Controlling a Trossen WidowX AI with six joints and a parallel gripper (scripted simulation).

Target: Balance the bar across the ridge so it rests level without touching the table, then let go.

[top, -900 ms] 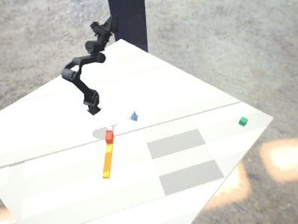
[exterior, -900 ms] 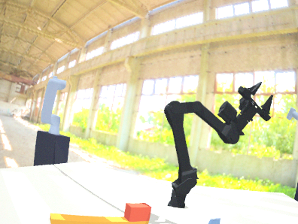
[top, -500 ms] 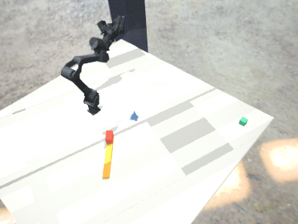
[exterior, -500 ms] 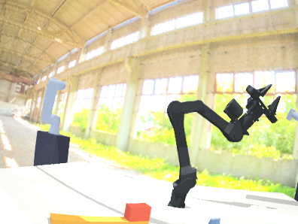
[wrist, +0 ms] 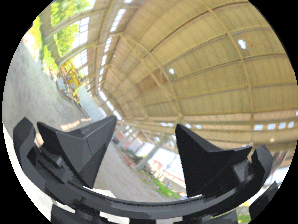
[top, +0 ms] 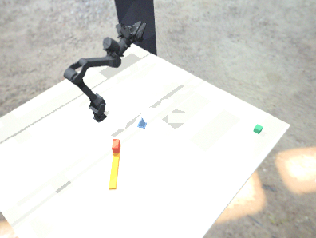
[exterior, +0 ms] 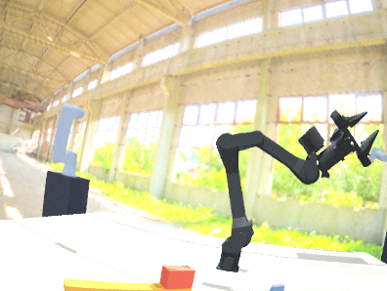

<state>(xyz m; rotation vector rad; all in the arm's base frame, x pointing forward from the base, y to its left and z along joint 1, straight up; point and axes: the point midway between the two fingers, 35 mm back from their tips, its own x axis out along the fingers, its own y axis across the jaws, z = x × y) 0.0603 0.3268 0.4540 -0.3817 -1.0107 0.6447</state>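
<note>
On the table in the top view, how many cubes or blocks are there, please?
2: a red block on the yellow bar's end, a green cube near the table's corner.

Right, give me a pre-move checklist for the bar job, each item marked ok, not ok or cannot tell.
1. Gripper open, nothing between its fingers: ok.
2. Gripper near the bar: not ok, it is raised well away, past the table's far edge.
3. Bar free of load: not ok, the red block sits at one end.
4. Bar across the ridge: not ok, it lies apart from it.
5. Ridge upright: ok, its point is up.
6. Ridge fixed firmly to the table: cannot tell.
</note>
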